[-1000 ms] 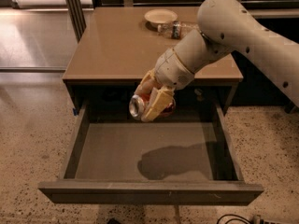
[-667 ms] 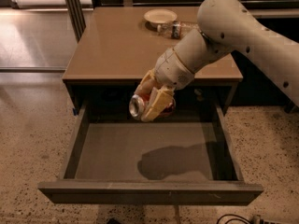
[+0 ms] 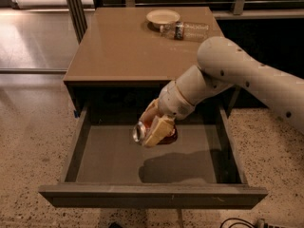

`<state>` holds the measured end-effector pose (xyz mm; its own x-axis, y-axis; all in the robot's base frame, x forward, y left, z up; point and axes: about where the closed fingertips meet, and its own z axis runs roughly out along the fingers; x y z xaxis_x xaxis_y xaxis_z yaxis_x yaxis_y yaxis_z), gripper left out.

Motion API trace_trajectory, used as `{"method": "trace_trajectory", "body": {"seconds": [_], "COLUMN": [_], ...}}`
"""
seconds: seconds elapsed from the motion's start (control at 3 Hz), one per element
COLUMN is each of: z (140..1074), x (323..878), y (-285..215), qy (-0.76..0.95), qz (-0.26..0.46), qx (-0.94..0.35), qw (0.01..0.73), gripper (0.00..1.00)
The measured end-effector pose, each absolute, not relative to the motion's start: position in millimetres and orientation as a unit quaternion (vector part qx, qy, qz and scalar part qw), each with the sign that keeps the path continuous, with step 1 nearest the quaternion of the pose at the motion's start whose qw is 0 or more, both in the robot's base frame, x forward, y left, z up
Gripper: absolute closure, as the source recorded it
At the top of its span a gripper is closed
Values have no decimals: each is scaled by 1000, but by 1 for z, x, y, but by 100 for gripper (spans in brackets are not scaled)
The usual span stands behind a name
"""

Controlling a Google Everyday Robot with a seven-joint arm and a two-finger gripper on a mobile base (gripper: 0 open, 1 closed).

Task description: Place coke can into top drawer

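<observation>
Probably an office or lab, we think: speckled stone floor [image 3: 28, 141], plain brown cabinet [image 3: 128, 46], plate [image 3: 163, 17] and bottle [image 3: 186, 31] at its far edge. The gripper [image 3: 152, 126] holds the coke can [image 3: 139, 132] over the top drawer [image 3: 142, 196].

My gripper [image 3: 148, 131], centre of frame: cream-yellow fingers, clasped on the coke can [image 3: 139, 132].
Coke can: red body, silver round end.
My arm [image 3: 247, 72], right of frame: off-white, small dark dots.
Top drawer [image 3: 152, 197], lower half: grey-brown front, grey floor carrying a dark shadow.
Cabinet top [image 3: 128, 46], upper centre: plain tan-brown.
Plate [image 3: 163, 17], top: cream.
Bottle [image 3: 190, 31] beside it: clear, dark label.
Floor [image 3: 28, 141], left: beige, speckled.
</observation>
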<state>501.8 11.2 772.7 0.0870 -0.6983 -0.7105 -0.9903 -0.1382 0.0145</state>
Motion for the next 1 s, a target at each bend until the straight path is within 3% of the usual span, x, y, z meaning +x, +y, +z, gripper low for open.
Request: {"method": "trace_trajectory", "body": {"seconds": [0.33,1.0], "z": [705,685], "x": [484,493], "y": [22,31], "qy": [645,661], "qz": [311,299], "qx": [-654,-635], "qw": [244,266], "gripper": [100,100]}}
